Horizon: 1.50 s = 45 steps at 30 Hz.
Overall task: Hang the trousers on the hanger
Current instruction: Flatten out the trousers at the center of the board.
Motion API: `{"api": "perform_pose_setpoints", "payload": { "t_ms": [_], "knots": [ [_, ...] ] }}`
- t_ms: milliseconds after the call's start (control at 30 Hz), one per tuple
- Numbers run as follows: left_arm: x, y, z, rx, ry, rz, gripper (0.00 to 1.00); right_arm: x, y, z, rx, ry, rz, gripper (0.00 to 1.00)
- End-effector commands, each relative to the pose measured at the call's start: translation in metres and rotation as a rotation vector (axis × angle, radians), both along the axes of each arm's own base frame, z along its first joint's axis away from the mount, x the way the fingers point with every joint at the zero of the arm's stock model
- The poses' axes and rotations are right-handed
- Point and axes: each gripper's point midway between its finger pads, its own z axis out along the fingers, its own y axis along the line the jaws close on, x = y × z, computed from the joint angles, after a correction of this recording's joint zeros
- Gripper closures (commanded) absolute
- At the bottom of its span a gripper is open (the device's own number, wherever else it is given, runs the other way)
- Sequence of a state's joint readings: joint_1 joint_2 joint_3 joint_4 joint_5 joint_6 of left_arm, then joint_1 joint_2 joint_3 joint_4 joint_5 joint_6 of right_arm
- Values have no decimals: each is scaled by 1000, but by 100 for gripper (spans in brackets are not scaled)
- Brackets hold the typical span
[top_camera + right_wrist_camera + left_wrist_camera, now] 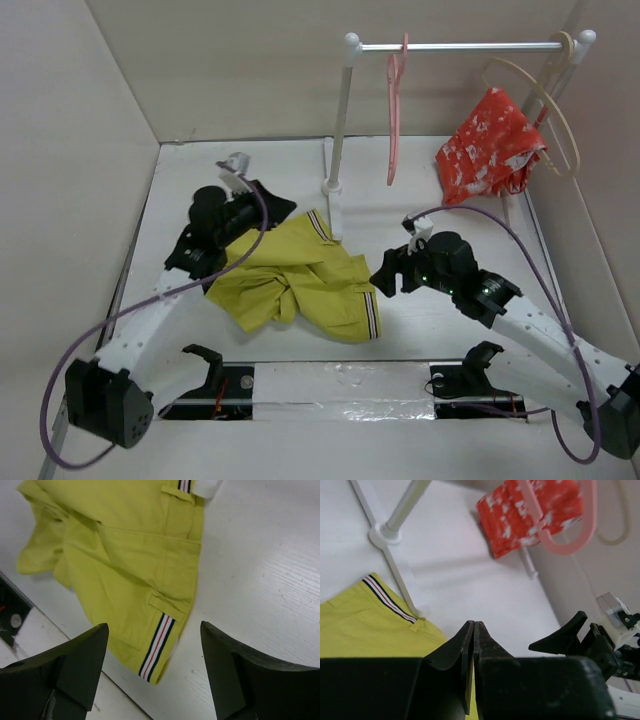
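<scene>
**Item 1. Left gripper (268,206), black, two-fingered.** It sits at the upper-left edge of the cloth heap. It is clenched: in the left wrist view the fingers (468,645) are pressed flat together and no cloth shows between them. Contact with the fabric below cannot be told.

**Item 2. Mustard-yellow cloth trousers with a dark, red and white striped waistband (300,275).** They lie crumpled on the white tabletop (450,325), between the two arms. One striped end is beside the rack's foot and the other is at the heap's lower right edge. Neither gripper holds them, and they are well apart from the hanger.

**Item 3. White garment rack, upright post (341,120) with a horizontal rail (460,46).** The rack stands at the far side of the table, its foot touching the trousers' upper edge. The rail carries items 5 to 7.

**Item 4. Right gripper (380,280), black.** It is released, with its jaws spread wide and nothing between them. It is poised over the lower striped waistband end at the trousers' right edge.

**Item 5. Thin pink plastic hanger (396,120).** It is hooked on the rail near the post, hangs edge-on and is bare.

**Item 6. Red garment with white pattern (488,148).** It is draped on item 7.

**Item 7. Large beige hanger (556,118).** It is hooked at the rail's right end and tilted.
</scene>
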<state>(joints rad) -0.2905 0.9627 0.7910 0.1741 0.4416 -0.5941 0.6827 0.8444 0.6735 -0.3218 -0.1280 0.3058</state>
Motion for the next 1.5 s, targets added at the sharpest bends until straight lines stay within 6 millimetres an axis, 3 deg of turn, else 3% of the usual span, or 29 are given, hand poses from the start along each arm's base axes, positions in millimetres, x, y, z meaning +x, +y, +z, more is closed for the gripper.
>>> {"api": "perform_pose_setpoints", "payload": {
  "t_ms": [0, 67, 100, 167, 200, 267, 300, 333, 400, 467, 500, 533, 600, 633, 700, 767, 833, 967, 1033, 1067, 1100, 1167, 1200, 1233, 1300, 1333, 1400, 1433, 1467],
  "knots": [
    [9, -55, 13, 117, -49, -15, 100, 14, 16, -1, 59, -15, -17, 20],
    [8, -62, 10, 141, -27, 4, 97, 14, 20, -17, 18, 33, -3, 18],
    [8, -56, 13, 133, -33, 32, 78, 13, 20, -26, 9, 50, -4, 18],
    [9, -33, -3, 175, 6, 145, 61, 15, 27, -37, 22, 73, 5, 17],
    [2, -19, 1, 177, -2, 189, 49, 12, 28, -48, 16, 95, 13, 17],
    [-15, 8, -39, 274, 109, 259, 39, 15, 33, -55, 29, 103, 15, 17],
    [-23, 29, -40, 266, 123, 345, 31, 15, 34, -67, 13, 130, 16, 17],
    [-34, 50, -68, 330, 192, 411, 25, 15, 36, -74, 11, 140, 24, 18],
    [-51, 65, -70, 287, 210, 452, 14, 17, 41, -88, -4, 173, 34, 18],
    [-62, 71, -88, 286, 264, 469, 9, 17, 46, -94, 3, 187, 52, 22],
    [-63, 70, -96, 294, 287, 465, 8, 13, 50, -97, 3, 194, 72, 27],
    [-66, 71, -106, 308, 323, 471, 8, 9, 56, -100, 8, 201, 96, 41],
    [-67, 67, -130, 335, 387, 461, 7, -7, 63, -105, 10, 220, 135, 53],
    [-66, 65, -134, 331, 397, 456, 7, -13, 66, -103, 17, 217, 149, 70],
    [-63, 69, -150, 327, 420, 505, 7, -34, 67, -111, 7, 254, 180, 86],
    [-53, 76, -157, 297, 403, 560, 7, -60, 69, -112, -4, 266, 221, 98],
    [-38, 82, -155, 258, 379, 601, 7, -85, 62, -126, -22, 319, 223, 100],
    [-16, 80, -158, 227, 360, 619, 9, -103, 42, -139, -24, 367, 152, 100],
    [-1, 76, -159, 225, 341, 621, 16, -103, 37, -136, 2, 351, 132, 100],
    [4, 75, -157, 225, 332, 624, 22, -103, 34, -136, -4, 351, 126, 100],
    [9, 75, -164, 239, 346, 630, 45, -102, 34, -131, 1, 339, 121, 100],
    [21, 70, -149, 227, 310, 620, 74, -99, 35, -124, -11, 314, 123, 100],
    [25, 72, -146, 233, 309, 628, 95, -99, 36, -121, -17, 307, 136, 100],
    [24, 73, -144, 249, 317, 627, 100, -105, 39, -122, -23, 326, 176, 100],
    [23, 74, -130, 241, 298, 627, 100, -112, 42, -120, -53, 330, 239, 91],
    [19, 76, -129, 243, 299, 625, 100, -123, 44, -124, -77, 353, 284, 74],
    [2, 83, -136, 254, 317, 623, 100, -131, 45, -121, -86, 362, 333, 53],
    [-8, 87, -143, 267, 341, 626, 100, -140, 44, -120, -99, 380, 372, 38],
    [-18, 92, -159, 282, 371, 630, 100, -140, 41, -114, -100, 362, 374, 30]
  ]
}}
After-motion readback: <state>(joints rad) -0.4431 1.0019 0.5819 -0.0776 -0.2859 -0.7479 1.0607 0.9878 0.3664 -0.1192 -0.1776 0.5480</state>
